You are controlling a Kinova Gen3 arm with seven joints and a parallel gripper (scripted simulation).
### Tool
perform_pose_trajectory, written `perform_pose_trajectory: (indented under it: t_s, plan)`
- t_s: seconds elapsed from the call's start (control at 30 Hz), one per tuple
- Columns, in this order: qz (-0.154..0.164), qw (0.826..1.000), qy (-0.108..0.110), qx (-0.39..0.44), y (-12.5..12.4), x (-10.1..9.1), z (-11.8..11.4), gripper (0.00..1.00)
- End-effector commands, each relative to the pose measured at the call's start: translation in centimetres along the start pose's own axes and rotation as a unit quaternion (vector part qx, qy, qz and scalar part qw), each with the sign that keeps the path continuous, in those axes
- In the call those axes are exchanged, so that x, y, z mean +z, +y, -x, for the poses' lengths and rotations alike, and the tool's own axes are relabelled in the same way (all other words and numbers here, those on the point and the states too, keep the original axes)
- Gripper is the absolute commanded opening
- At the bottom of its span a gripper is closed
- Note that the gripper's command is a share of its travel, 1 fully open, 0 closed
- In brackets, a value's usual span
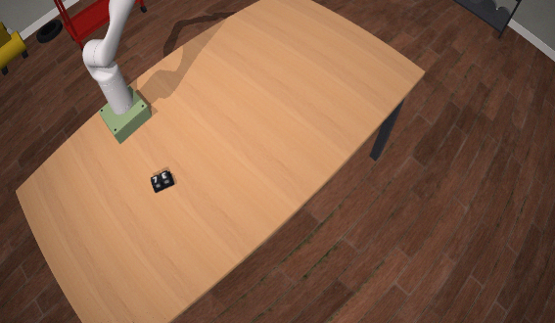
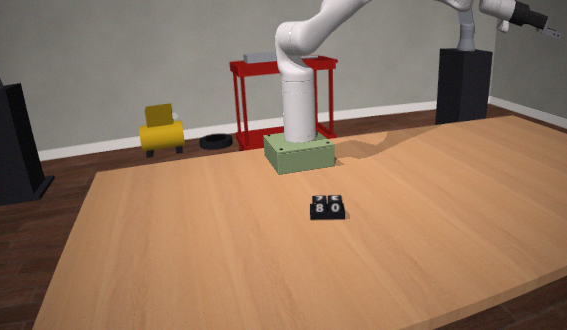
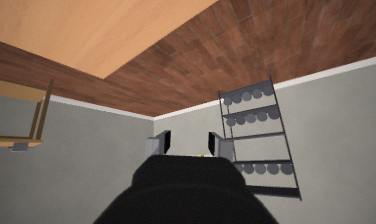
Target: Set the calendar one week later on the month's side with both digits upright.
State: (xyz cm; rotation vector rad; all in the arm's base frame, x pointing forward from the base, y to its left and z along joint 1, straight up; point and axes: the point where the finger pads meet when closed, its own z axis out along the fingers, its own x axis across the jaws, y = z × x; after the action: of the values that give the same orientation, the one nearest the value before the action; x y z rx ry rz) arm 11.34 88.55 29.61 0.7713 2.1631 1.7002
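The calendar is a small black tray (image 2: 327,217) standing flat in the middle of the table, a little in front of the arm's base. Two black cubes stand side by side in it. Toward the exterior camera the left cube (image 2: 319,207) (image 1: 158,180) shows an upright 8 and the right cube (image 2: 335,206) (image 1: 167,177) an upright 0. Their top faces carry a 7 and another digit that I cannot read. No month's name is legible. My gripper (image 3: 189,139) is open and empty, held high and far from the calendar, pointing at a wall.
The arm's green base block (image 1: 124,117) (image 2: 299,154) sits at the table's back edge. A red cart (image 2: 284,65), a yellow machine (image 2: 161,134) and a tyre (image 2: 217,142) stand on the floor behind. A grey wall rack (image 3: 259,140) shows in the wrist view.
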Motion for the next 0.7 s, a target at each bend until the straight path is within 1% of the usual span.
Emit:
perform_pose_trajectory:
  t_s: [0.0, 0.67]
  plan:
    - [0.001, 1.000, 0.000, 0.001, 0.22, -0.05, -0.03, 1.00]
    - [0.002, 1.000, -0.001, 0.002, 0.41, -0.08, 0.10, 1.00]
